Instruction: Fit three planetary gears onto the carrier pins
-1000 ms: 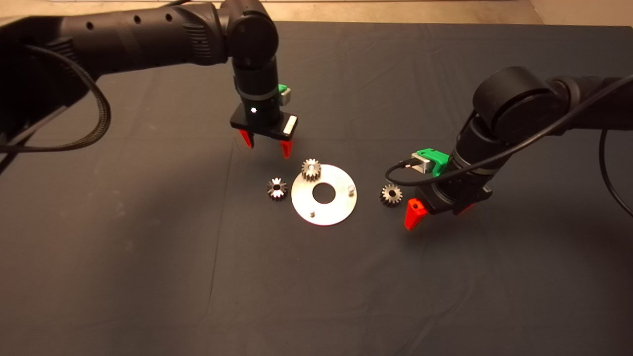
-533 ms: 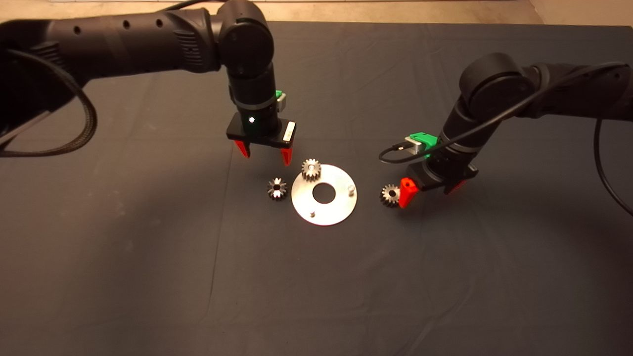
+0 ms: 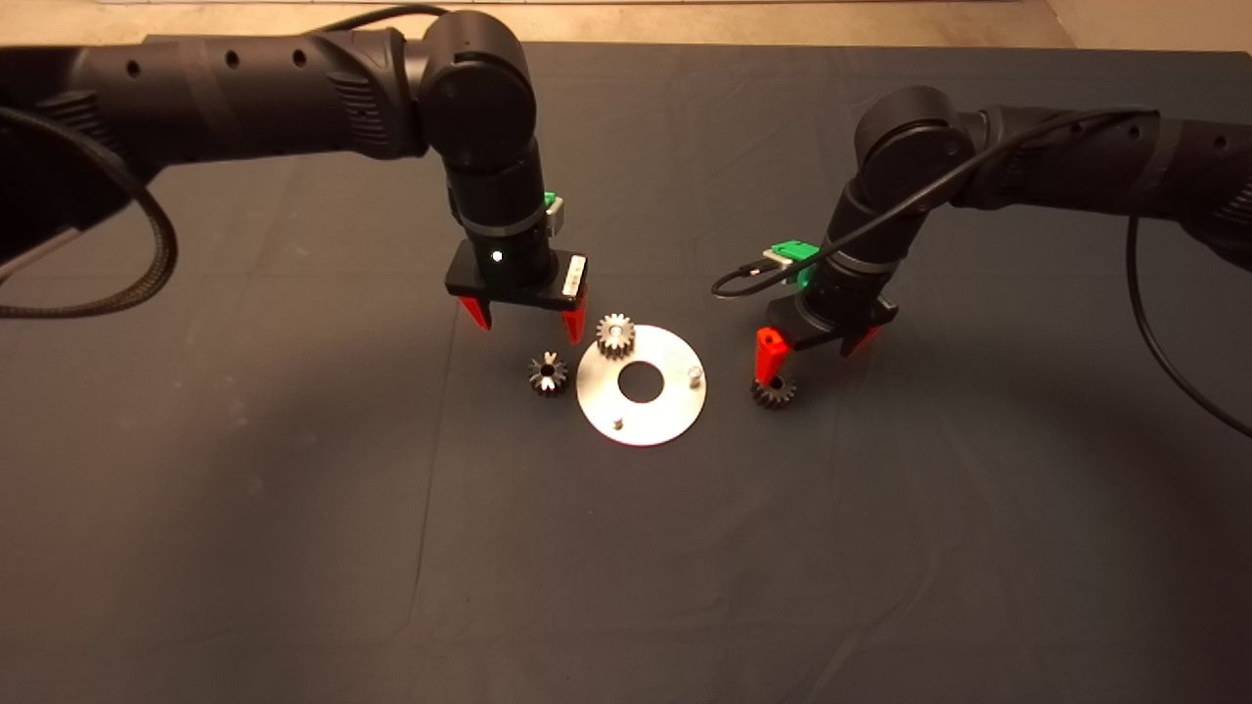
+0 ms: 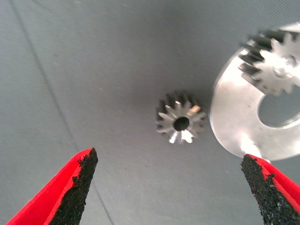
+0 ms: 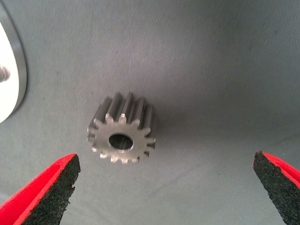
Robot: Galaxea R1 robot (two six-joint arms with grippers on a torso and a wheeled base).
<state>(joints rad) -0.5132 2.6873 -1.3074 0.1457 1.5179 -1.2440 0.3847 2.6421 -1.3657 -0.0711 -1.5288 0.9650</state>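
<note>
Both arms are seen closer to the middle of the worktop than a second ago. The right end effector (image 3: 810,354) has been moved from beside the right gear (image 3: 774,392) to just above it, and the left end effector (image 3: 524,319) has been moved a little toward the left gear (image 3: 549,374).

The worktop is covered with a dark mat (image 3: 293,489) with soft creases in it. A pale floor strip (image 3: 685,20) is seen past the far edge of the mat.

A flat shiny disc (image 3: 661,416) with a big round hole is laid in the middle of the mat. One gear (image 3: 615,335) is already set on the far pin of the disc. Two bare pins are seen standing up on the disc, one pin (image 3: 694,374) on the right side and one pin (image 3: 617,423) on the near side.

The left gear is laid on the mat just beside the disc's left edge, not touching it. In the left wrist view this gear (image 4: 181,123) is seen between the two red fingers (image 4: 70,187), which are held wide apart and above it.

The right gear is laid on the mat near the disc's right edge. In the right wrist view this gear (image 5: 123,133) is seen between the fingers (image 5: 51,192), which are also held wide apart. Nothing is gripped by either end effector.
</note>
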